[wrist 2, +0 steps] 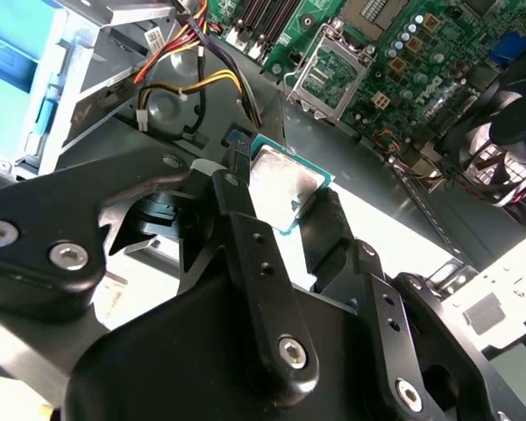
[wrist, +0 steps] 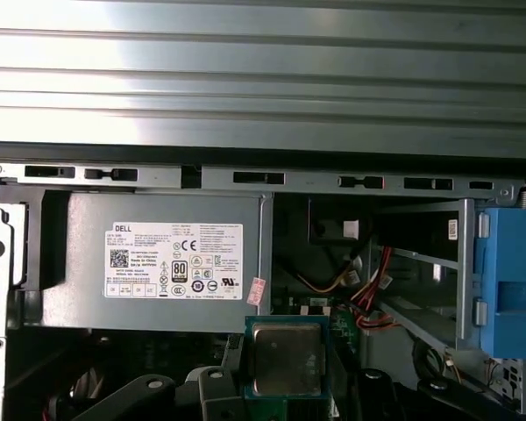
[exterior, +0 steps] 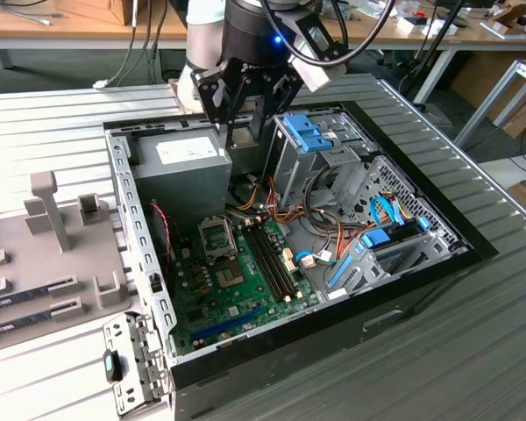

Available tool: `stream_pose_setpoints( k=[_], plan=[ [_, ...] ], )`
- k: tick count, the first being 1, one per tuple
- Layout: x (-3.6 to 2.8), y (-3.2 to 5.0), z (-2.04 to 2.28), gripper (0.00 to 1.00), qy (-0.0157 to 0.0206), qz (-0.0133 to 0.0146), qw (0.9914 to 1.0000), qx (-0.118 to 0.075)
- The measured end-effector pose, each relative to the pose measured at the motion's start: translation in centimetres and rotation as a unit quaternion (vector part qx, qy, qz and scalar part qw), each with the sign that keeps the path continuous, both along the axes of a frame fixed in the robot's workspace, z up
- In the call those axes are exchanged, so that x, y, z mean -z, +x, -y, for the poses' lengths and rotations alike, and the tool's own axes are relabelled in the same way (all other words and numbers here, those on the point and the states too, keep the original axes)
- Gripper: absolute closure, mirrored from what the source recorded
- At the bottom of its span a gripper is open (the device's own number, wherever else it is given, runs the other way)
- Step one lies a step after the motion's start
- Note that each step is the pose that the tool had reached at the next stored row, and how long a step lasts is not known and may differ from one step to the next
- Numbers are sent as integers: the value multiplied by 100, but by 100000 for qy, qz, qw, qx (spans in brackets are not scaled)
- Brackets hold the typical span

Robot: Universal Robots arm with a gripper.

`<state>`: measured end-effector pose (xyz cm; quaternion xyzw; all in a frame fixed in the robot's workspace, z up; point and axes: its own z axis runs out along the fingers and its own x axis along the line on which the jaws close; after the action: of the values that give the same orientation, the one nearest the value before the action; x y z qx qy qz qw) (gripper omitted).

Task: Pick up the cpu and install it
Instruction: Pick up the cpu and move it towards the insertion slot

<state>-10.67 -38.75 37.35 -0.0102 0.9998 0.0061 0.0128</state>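
The cpu (wrist 2: 285,186) is a small square chip with a silvery top and a thin green rim, held flat between my gripper's two black fingers in both wrist views. My gripper (exterior: 244,132) is shut on the cpu (wrist: 287,358) and hangs above the open computer case, over the edge of the grey power supply box (exterior: 180,167). The square metal-framed socket (exterior: 217,235) on the green motherboard lies lower, toward the case's middle, its bracket (wrist 2: 329,74) raised.
The blue drive cage (exterior: 309,136) stands close beside the gripper on the exterior view's right. Coloured cable bundles (exterior: 280,206) run across the case. Memory strips (exterior: 276,259) sit beside the socket. A grey fixture with parts (exterior: 53,254) rests on the exterior view's left.
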Motion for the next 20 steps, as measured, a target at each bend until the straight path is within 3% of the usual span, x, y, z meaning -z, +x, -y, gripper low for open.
stream_pose_setpoints(
  k=[20],
  plan=[
    [36, 236, 0, 53, -49, -1, 100000, -4]
  ],
)
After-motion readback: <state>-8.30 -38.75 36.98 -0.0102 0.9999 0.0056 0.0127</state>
